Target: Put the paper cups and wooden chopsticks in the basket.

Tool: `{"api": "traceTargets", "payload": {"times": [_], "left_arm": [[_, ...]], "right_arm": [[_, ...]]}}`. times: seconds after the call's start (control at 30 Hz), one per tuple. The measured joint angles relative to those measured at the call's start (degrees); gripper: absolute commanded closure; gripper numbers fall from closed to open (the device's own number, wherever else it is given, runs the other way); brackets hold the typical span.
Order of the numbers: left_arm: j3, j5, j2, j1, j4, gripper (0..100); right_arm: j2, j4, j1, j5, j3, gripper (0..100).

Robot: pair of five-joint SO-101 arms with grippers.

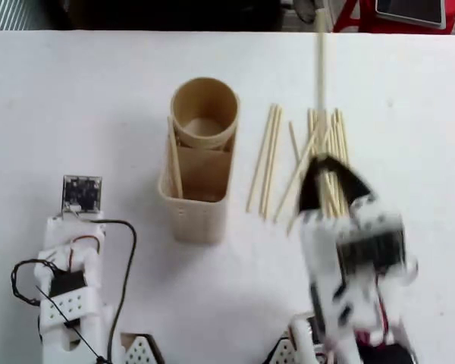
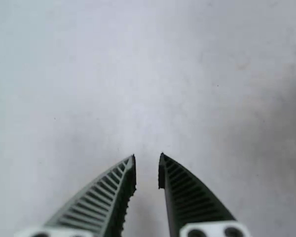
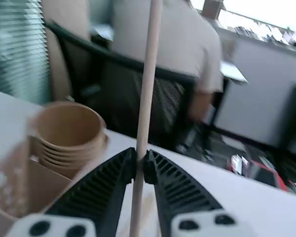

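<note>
White table (image 1: 98, 91): beige basket (image 1: 201, 220) holding stacked paper cups (image 1: 205, 112), loose chopsticks (image 1: 265, 159) beside it. Right gripper (image 3: 140, 165) pinches one pale upright chopstick (image 3: 147, 74); left gripper (image 2: 147, 165) narrowly parted.

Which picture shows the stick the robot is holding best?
The right wrist view: the chopstick stands close up, pinched in the right gripper. The high view shows it as a thin pale stick rising above the loose chopsticks. The left wrist view faces the table.
</note>
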Motion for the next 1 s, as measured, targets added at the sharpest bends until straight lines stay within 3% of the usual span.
{"api": "traceTargets", "payload": {"times": [0.17,0.33,0.67,0.9,1.0], "left_arm": [[0.00,0.00,0.00,0.00,0.00,90],[0.00,0.00,0.00,0.00,0.00,90],[0.00,0.00,0.00,0.00,0.00,90],[0.00,0.00,0.00,0.00,0.00,90],[0.00,0.00,0.00,0.00,0.00,90]], "right_arm": [[2.64,-13.80,-14.33,-1.41,2.99,98.1],[12.92,-24.79,-21.36,-1.41,4.31,98.1],[28.22,-36.04,-22.51,-1.41,4.40,97.8],[31.65,-36.48,-22.42,-1.41,4.40,88.4],[31.74,-36.48,-22.42,-1.41,4.40,89.2]]}}
